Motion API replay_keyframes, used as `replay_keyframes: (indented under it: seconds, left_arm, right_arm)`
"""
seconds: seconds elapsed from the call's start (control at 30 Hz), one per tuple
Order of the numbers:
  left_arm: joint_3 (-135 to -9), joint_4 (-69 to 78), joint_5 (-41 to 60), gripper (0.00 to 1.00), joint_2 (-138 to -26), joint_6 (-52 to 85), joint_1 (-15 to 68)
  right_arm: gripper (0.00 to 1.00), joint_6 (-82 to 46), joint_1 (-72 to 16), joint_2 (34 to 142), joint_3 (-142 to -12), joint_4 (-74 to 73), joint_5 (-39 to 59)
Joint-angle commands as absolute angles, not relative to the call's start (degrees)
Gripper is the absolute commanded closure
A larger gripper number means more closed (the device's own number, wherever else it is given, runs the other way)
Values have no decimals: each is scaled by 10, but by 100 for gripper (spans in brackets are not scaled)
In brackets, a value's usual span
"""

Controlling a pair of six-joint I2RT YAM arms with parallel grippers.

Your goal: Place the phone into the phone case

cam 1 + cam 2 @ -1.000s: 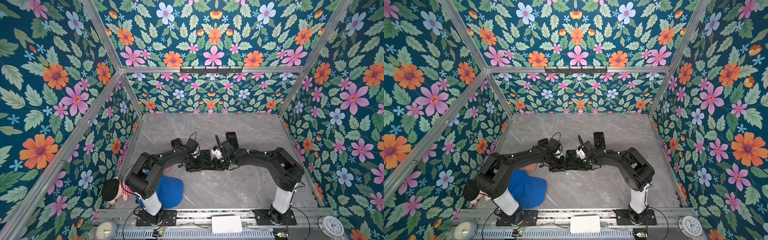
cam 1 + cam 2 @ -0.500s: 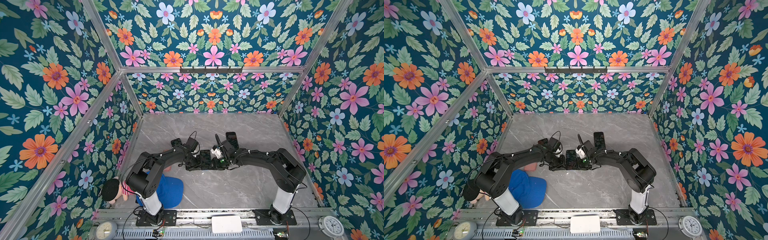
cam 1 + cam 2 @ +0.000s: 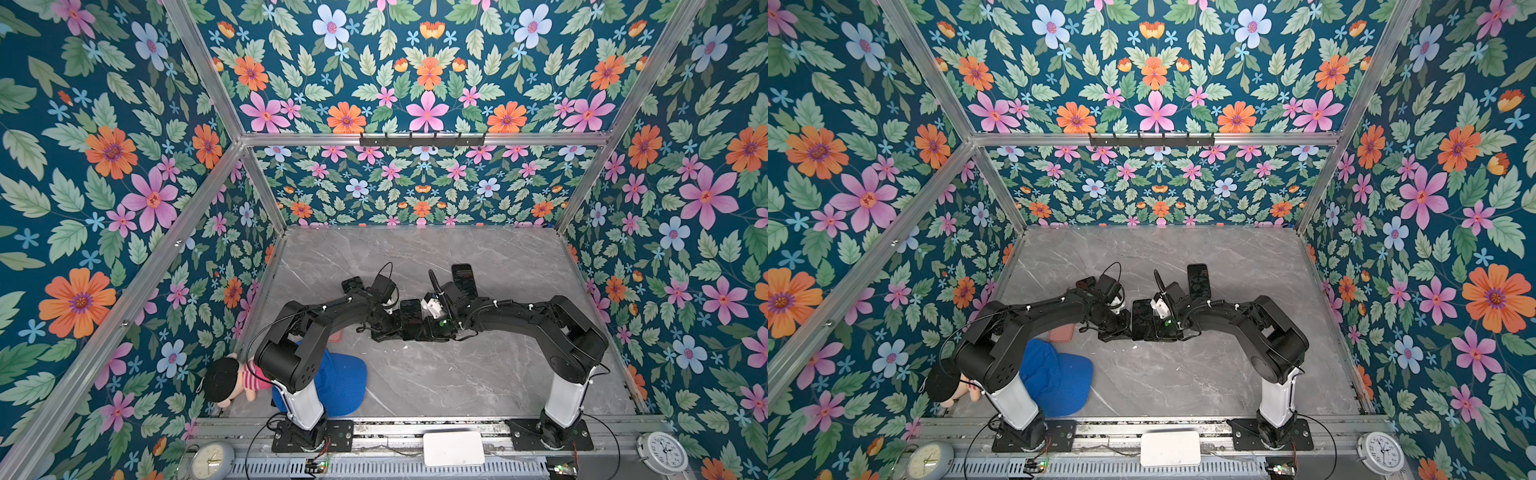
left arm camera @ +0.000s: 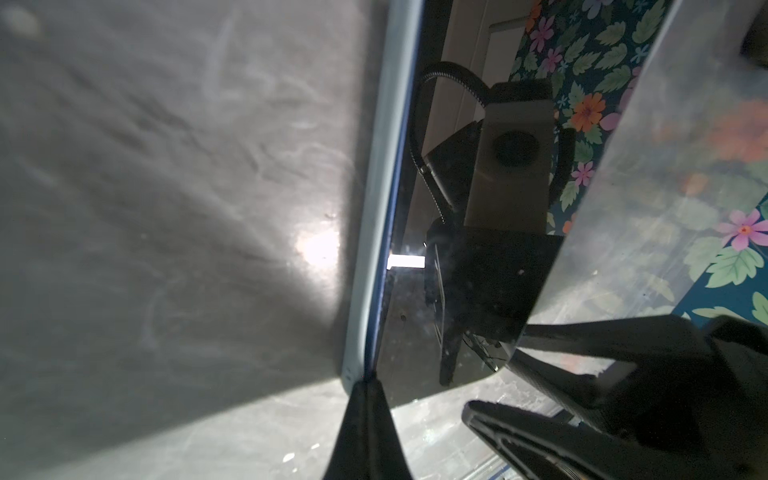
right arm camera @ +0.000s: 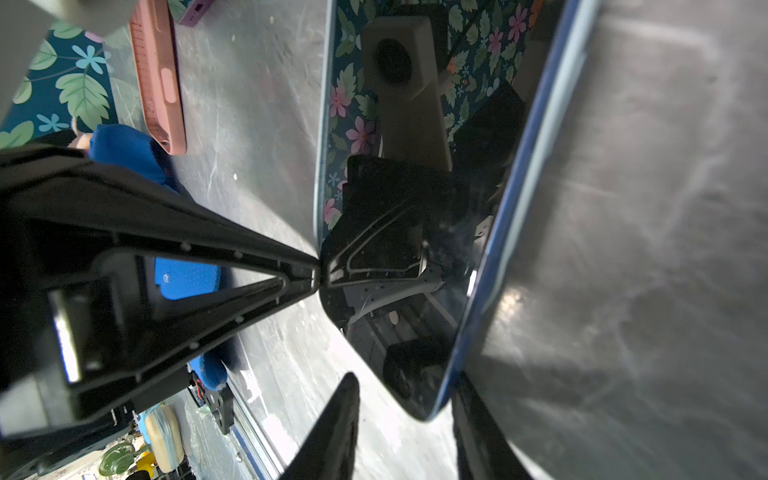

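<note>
"Phone [image 3: 410, 318] first: where do we have it from above?"

"Flat on the table [image 3: 457, 374], about the middle, between our two arms. Our left pincer [image 3: 392, 327] meets its 9 o'clock edge and our right pincer [image 3: 426, 330] its 5 o'clock corner. A second dark phone [image 3: 462, 277] lies at 1 o'clock of it, well apart. Both top views agree. One also shows a pink case [image 3: 1061, 332] at 8 o'clock, just beside our left arm, with a blue cap [image 3: 1054, 376] at 7 o'clock."

"And from our left wrist?"

"Our left pincer [image 4: 365, 395] is closed to a single point and sits against a corner of the phone [image 4: 415, 316]. A pale rim [image 4: 380, 166] runs along the screen. We judge it may be the case's lip already round the phone, but we cannot be sure."

"Why closed?"

"As a blunt stop, we think. It braces that side so the phone won't slide while our other arm works."

"Right wrist?"

"Our right pincer [image 5: 407, 386] stands half spread, with the phone's corner between its fingers [image 5: 340, 415]. Whether they pinch it, we cannot tell. The left point touches the edge across from them."

"What's left, then?"

"If the rim is the case, we press the corners home. If not, the phone must go to the pink case."
</note>
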State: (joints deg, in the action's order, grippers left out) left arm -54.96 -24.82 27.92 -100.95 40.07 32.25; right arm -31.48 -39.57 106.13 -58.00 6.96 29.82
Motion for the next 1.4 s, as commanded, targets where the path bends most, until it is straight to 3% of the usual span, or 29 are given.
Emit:
replay_keyframes:
  seconds: [0.0, 0.17, 0.3, 0.6, 0.83, 1.37]
  left_arm:
    - [-540, -279, 215, 97, -1024, 390, 323]
    - [-545, -287, 209, 96, -1009, 391, 323]
    - [-557, -297, 199, 87, -992, 391, 323]
    - [-563, -272, 207, 70, -972, 400, 323]
    - [-537, -187, 263, 62, -971, 421, 322]
    - [-506, -135, 293, 64, -988, 433, 317]
  right_arm:
    - [62, -316, -400, 1068, -583, 68, 304]
    - [62, -307, -401, 1051, -593, 104, 274]
    - [57, -306, -401, 1042, -605, 143, 241]
    - [56, -327, -401, 1034, -617, 166, 217]
    - [67, -337, -400, 1039, -626, 168, 218]
    - [85, -340, -406, 1059, -634, 158, 232]
